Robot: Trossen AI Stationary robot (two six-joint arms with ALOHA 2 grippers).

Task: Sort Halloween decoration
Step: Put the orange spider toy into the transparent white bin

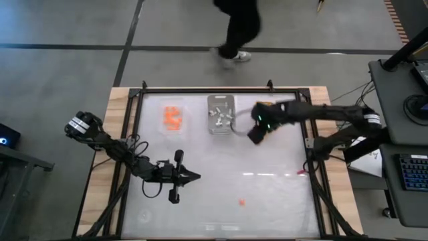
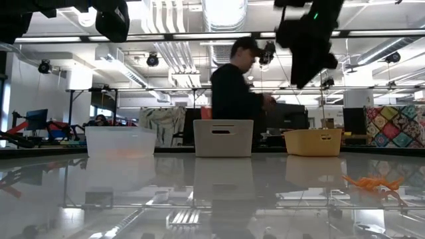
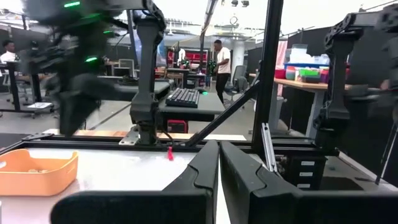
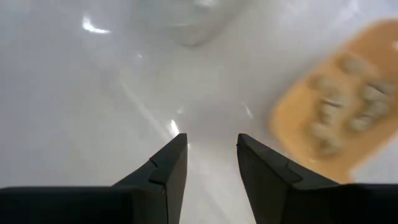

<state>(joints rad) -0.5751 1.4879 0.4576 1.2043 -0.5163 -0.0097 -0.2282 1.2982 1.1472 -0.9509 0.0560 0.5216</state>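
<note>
Right end effector [image 1: 257, 132] up off the desk [image 1: 281, 194], just beside the orange-yellow tray [image 1: 266, 107] and near the grey tray [image 1: 220, 114]; fingers [image 4: 166, 169] parted with nothing between them, bare desk showing through the gap; left end effector [image 1: 190, 177] parked high at the front-left, fingers pressed together, empty. Sorting looks mostly done: orange trinkets [image 1: 172, 118] in the clear tray [image 1: 161, 124], white/grey ones [image 1: 219, 115] in the grey tray, tan ones [image 4: 345, 102] in the orange-yellow tray; one stray orange trinket [image 1: 241, 201] sits alone near the front of the desk, well apart from both arms. Risks, my guess: stray piece is tiny and flat on a glossy surface, so fingers may close over it or flick it away; right arm has to travel past the trays, could nudge one; dropping it in the wrong tray spoils the sort.
</note>
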